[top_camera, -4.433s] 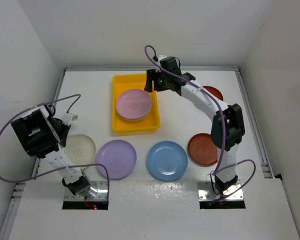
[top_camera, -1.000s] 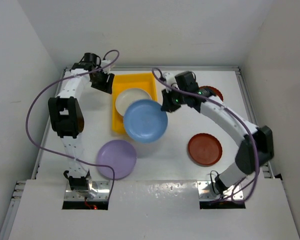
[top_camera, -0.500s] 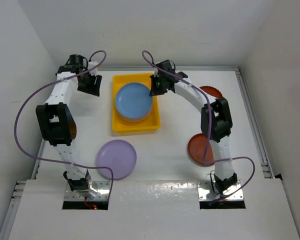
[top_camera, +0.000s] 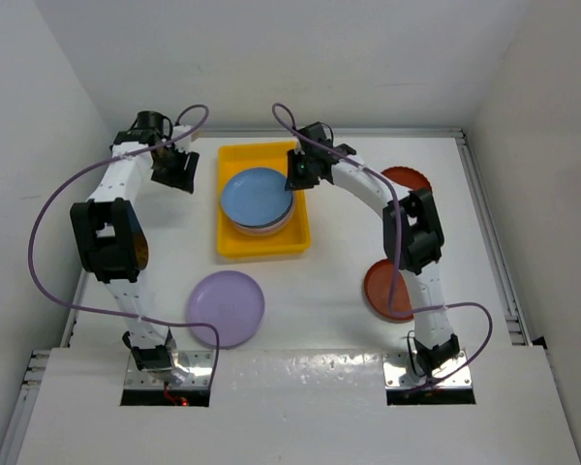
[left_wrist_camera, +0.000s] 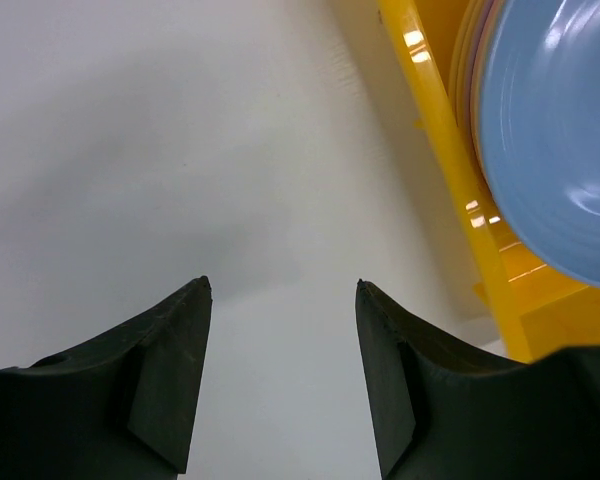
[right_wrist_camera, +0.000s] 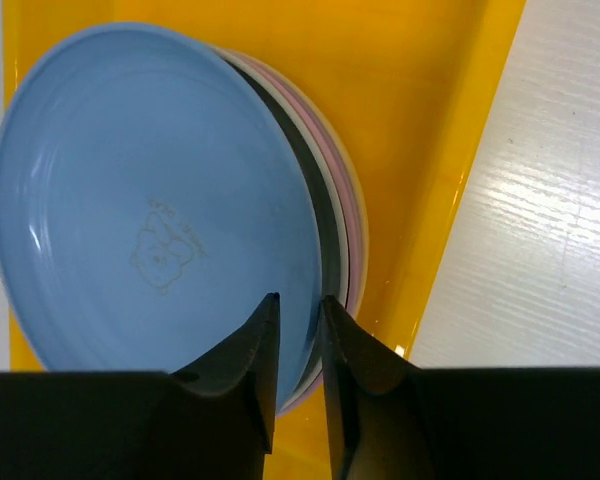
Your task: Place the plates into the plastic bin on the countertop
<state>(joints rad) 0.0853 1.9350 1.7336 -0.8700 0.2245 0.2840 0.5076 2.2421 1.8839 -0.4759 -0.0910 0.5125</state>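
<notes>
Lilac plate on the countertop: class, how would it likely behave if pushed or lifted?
The lilac plate looks like thin moulded plastic, so probably stiff and light. Lying flat on the smooth countertop, it would likely slide, not roll.

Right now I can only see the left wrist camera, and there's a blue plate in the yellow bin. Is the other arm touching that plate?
Observer: The right gripper has one finger on each side of the rim of the blue plate. I can't tell if it's squeezing.
Operator: Are any plates left outside the bin?
Observer: Yes, a lilac plate lies on the countertop, at the near left.
Operator: Is that the only one?
Observer: No. There's a red-brown plate at the near right, and a second red-brown plate at the back right.
</notes>
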